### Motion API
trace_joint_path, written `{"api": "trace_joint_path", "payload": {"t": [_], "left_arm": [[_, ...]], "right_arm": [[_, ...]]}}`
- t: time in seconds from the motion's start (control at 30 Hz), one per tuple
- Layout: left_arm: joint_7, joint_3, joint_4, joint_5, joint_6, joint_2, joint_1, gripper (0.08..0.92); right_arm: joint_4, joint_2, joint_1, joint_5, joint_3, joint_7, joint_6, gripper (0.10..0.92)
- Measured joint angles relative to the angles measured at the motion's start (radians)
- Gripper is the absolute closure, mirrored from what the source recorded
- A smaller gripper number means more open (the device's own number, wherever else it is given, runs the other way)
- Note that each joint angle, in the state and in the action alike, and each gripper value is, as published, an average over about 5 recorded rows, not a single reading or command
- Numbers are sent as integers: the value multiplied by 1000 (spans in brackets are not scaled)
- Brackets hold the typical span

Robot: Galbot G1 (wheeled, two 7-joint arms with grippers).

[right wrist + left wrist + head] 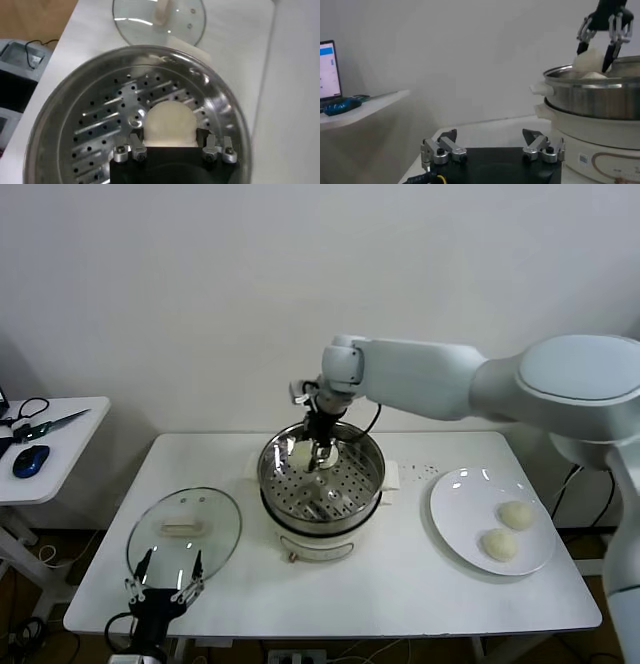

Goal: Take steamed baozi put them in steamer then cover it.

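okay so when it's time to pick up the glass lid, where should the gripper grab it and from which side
Probably by the cream handle at the centre of the glass lid, coming straight down. The lid lies flat on the table, so the raised handle is its only graspable part. The open left gripper is nearest.

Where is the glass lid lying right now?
In the head view the glass lid lies flat on the table's left part, beside the steamer, just beyond the open left hand.
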Motion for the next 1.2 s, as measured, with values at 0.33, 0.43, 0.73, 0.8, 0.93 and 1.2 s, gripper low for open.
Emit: {"api": "trace_joint_path", "payload": {"t": [0.33,0.43,0.73,0.8,0.93,1.2], "left_arm": [[0,-6,9,0,-4,0,1,177],[0,-8,13,-1,-5,2,1,177],[0,-9,15,-1,-5,4,-2,177],[0,-10,14,0,-3,5,-2,177],[0,-10,11,3,-1,6,-3,177],[0,-3,9,13,3,6,-3,177]], "right_arm": [[-29,43,-58,-7,-15,22,-2,346],[-31,46,-66,-12,-16,26,-4,315],[-10,24,-56,-31,2,19,-6,204],[3,8,-44,-35,10,13,-4,203],[39,-40,-10,-39,25,-1,3,202],[149,-202,68,-56,55,-31,17,203]]}}
